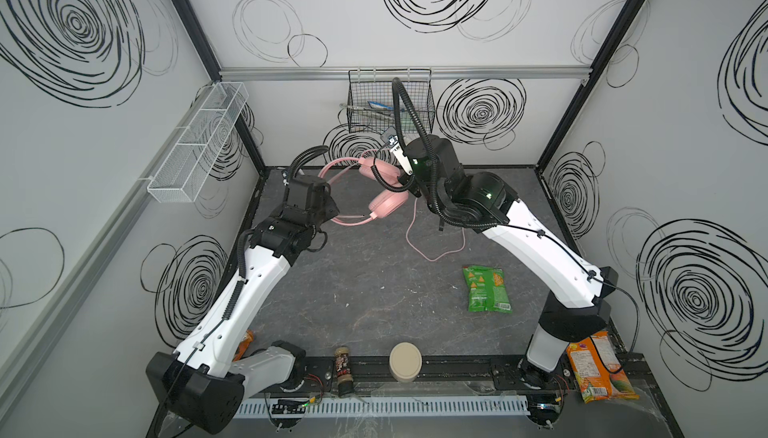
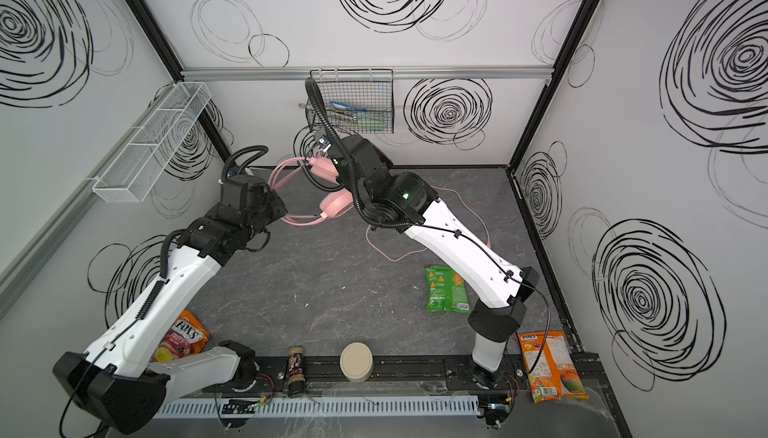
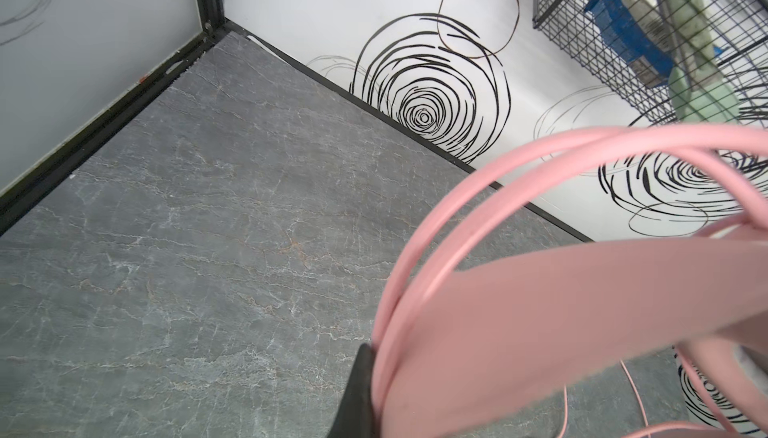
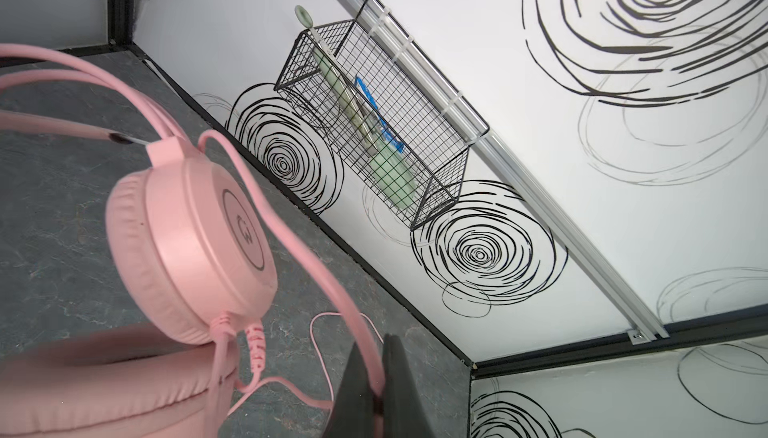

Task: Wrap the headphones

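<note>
Closest to my right wrist camera, my right gripper has its two dark fingers nipped tight on the thin pink cable, a little way along from where it passes the top of the earcup. My left gripper is closed hard on the headband; I see only one of its fingers there, the other hidden behind the wide pink strap.

Between my two arms, the headphones sit toward the back of the table, apparently held up off it with the earcups hanging down. Beyond my right pinch, the rest of the cable lies in a loose loop on the table, well short of the green snack bag.

I judge the headset light and mostly hard plastic. The headband looks springy and smooth, so it could twist or slide in a narrow grip; the broad strap is the safest hold, and that is where I have it. The cable is limp and thin and will slip through closed fingers unless I keep tension on it. I would grip it close to the earcup for each turn, but not yank at the ribbed joint where it enters the cup, which looks the weakest spot.
</note>
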You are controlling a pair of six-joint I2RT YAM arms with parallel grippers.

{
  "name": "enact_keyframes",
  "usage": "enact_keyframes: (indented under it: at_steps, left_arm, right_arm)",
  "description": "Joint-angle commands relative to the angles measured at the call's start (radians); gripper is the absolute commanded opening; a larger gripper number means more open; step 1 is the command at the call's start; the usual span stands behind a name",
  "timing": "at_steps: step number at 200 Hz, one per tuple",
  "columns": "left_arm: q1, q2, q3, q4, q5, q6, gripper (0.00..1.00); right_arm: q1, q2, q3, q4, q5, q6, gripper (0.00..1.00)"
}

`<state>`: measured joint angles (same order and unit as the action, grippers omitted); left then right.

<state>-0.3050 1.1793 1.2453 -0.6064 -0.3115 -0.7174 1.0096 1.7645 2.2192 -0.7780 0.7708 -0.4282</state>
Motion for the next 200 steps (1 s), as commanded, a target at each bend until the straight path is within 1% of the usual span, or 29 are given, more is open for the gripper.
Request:
enact_keyframes:
  at_steps: [1, 28, 63, 81, 103, 119, 139, 153, 180, 200]
  left_arm:
    - [0.014, -0.009, 0.018, 0.076, -0.036, -0.032, 0.0]
    - [0.015, 0.027, 0.051, 0.085, -0.064, -0.054, 0.0]
    - [0.015, 0.088, 0.108, 0.11, -0.046, -0.082, 0.0]
    - [0.017, 0.107, 0.133, 0.119, -0.014, -0.1, 0.0]
    - [0.034, 0.112, 0.147, 0.136, 0.082, -0.149, 0.0]
    - [0.041, 0.109, 0.157, 0.14, 0.134, -0.194, 0.0]
    - [0.047, 0.098, 0.159, 0.124, 0.142, -0.223, 0.0]
    - [0.057, 0.093, 0.148, 0.121, 0.151, -0.241, 0.0]
    - [0.056, 0.098, 0.159, 0.113, 0.152, -0.26, 0.0]
    - [0.057, 0.1, 0.18, 0.098, 0.133, -0.261, 0.0]
  right_arm:
    - [0.026, -0.035, -0.006, 0.046, 0.03, -0.052, 0.0]
    - [0.11, -0.097, -0.114, 0.141, 0.034, -0.112, 0.0]
    - [0.21, -0.119, -0.165, 0.142, -0.076, -0.065, 0.0]
    - [0.232, -0.127, -0.191, 0.142, -0.152, -0.023, 0.0]
    - [0.233, -0.175, -0.287, 0.199, -0.212, 0.005, 0.0]
    - [0.225, -0.213, -0.342, 0.247, -0.218, 0.022, 0.0]
    - [0.179, -0.217, -0.321, 0.217, -0.224, 0.071, 0.0]
    - [0.158, -0.233, -0.334, 0.224, -0.225, 0.084, 0.0]
    - [0.151, -0.267, -0.38, 0.254, -0.218, 0.09, 0.0]
    - [0.149, -0.276, -0.378, 0.24, -0.179, 0.103, 0.0]
